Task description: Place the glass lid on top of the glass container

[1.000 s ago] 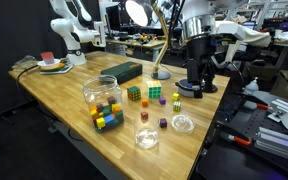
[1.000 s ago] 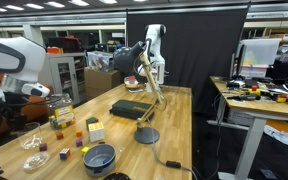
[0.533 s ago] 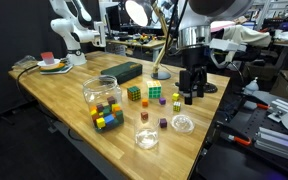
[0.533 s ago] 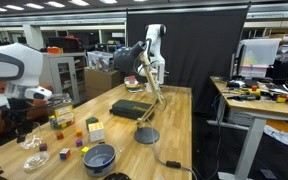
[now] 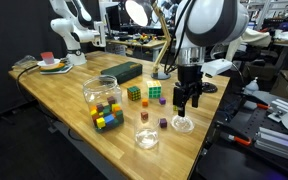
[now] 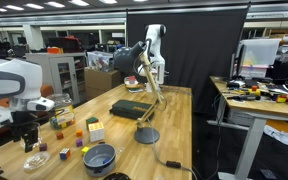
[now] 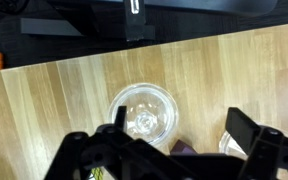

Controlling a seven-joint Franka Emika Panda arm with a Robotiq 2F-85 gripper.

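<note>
As nothing is gripped yet, task's barely begun: gripper [image 5: 187,106] is spread wide just above the small round clear glass lid [image 5: 183,124]; the short clear glass container [image 5: 146,137] is seen nearby, w/o lid.

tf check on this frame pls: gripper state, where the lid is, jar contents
1. The gripper is open, fingers spread above the glass lid. True.
2. The glass lid already sits on the glass container. False: it lies on the wooden table, apart from the container.
3. The larger clear jar holds coloured cubes. True.
4. The fingers are clamped on a coloured cube. False: they hold nothing.
5. The glass container lies tipped on its side. False: it stands upright.
</note>
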